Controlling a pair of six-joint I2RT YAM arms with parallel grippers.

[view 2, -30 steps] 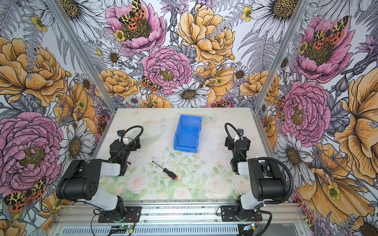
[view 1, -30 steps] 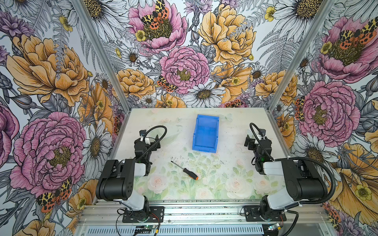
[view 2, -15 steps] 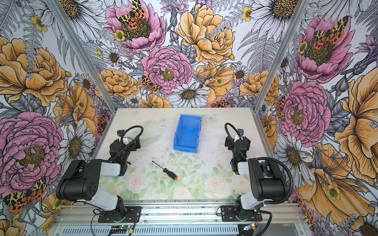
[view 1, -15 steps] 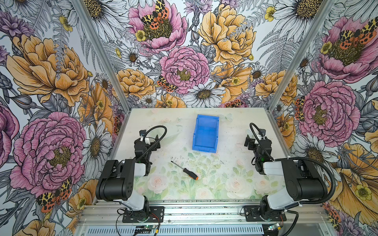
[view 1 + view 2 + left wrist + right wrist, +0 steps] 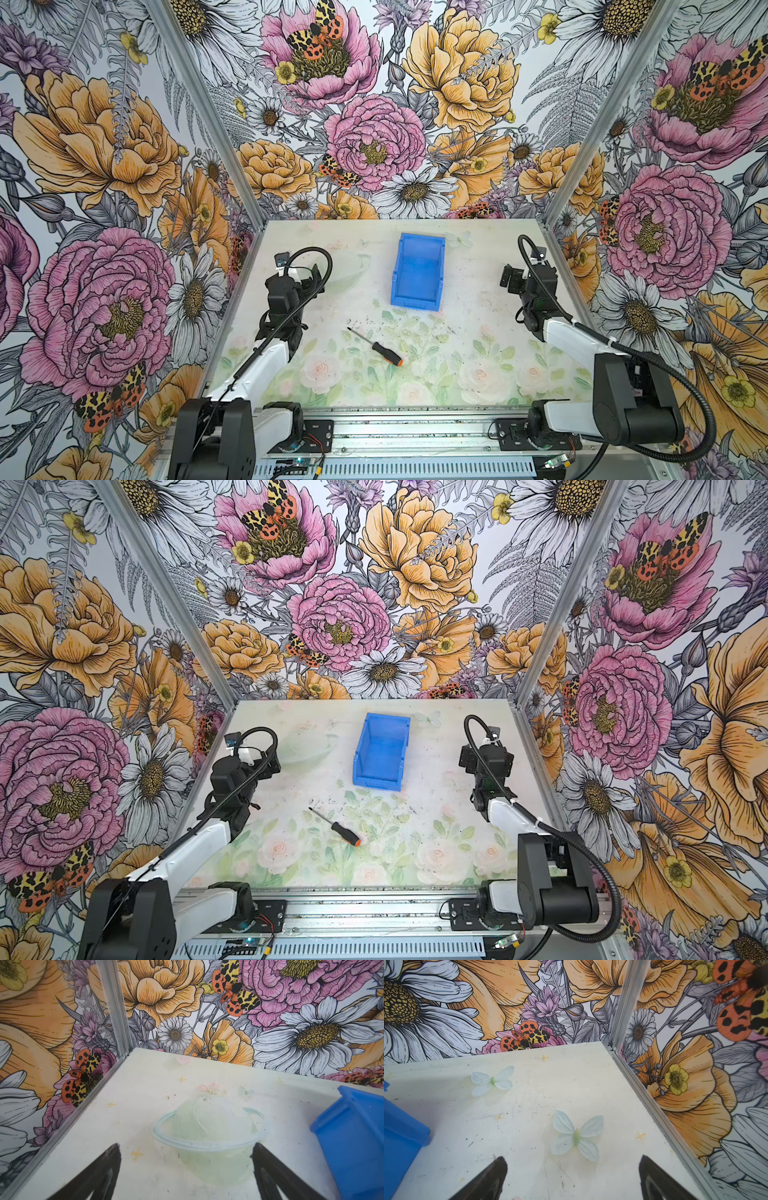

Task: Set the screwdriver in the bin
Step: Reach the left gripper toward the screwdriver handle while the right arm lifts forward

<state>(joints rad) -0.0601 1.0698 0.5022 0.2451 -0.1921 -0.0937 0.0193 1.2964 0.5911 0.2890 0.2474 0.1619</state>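
the screwdriver (image 5: 375, 346) lies flat on the table (image 5: 478, 291), nearer the near edge than the far one and roughly midway between the left and right edges. its thin shaft points toward the far left corner and its orange-capped handle end toward the near right. nothing touches it, so the pick-up is not yet begun.

the bin (image 5: 415, 302) sits toward the middle of the far edge, well apart from the screwdriver and empty as far as both top views show. its lower lip faces the near edge, which probably lets the tool come in low from this side.

the left end effector (image 5: 186, 1147) hangs over the table by the left edge. its jaws are spread wide with only bare table between them, and a corner of the bin is off to one side in the left wrist view. the right end effector (image 5: 572, 1158) is near the right edge, likewise spread and empty. parked at the sides, both leave the middle clear.

the left one looks slightly closer. because the tool lies diagonally, the jaws likely need turning to straddle the thicker black handle.
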